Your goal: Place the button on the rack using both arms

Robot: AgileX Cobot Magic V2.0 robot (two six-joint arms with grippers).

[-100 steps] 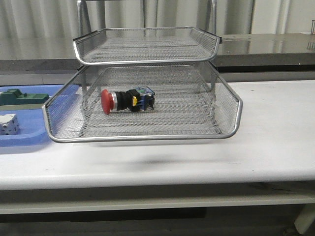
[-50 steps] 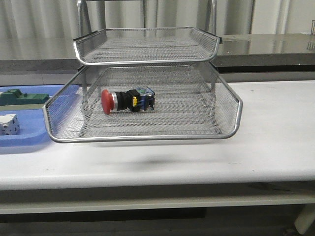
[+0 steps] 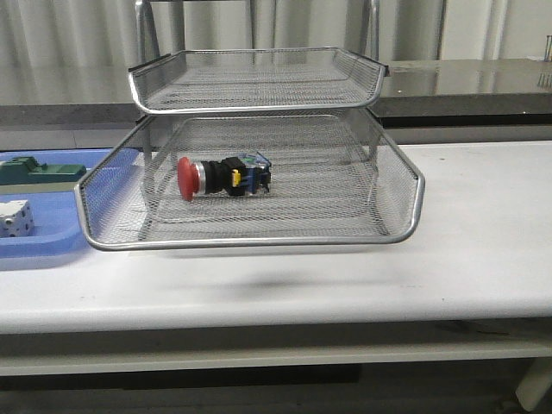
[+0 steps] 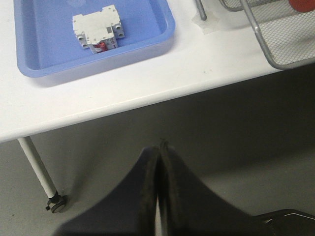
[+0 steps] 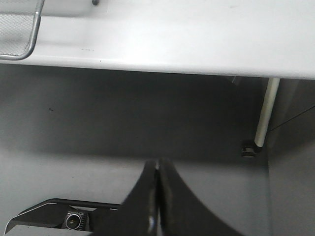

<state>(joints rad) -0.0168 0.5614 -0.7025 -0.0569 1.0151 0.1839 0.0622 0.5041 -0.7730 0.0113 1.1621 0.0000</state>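
The button (image 3: pixel 222 176) lies on its side in the lower, pulled-out tray of the rack (image 3: pixel 259 185), left of the tray's middle, red cap pointing left and blue-and-yellow end pointing right. The rack stands on the white desk (image 3: pixel 483 241). Just left of it sits a blue tray (image 3: pixel 47 241) holding a white cube-shaped block (image 3: pixel 15 217) near and a green flat block (image 3: pixel 39 170) farther back. The left tool (image 4: pixel 160 147) hangs off the desk's near edge over the floor, fingers pressed together with nothing between them. The right tool (image 5: pixel 156 164) is likewise in front of the desk edge, fingers closed and empty. The left wrist view shows a white breaker-like block (image 4: pixel 98 33) in the blue tray.
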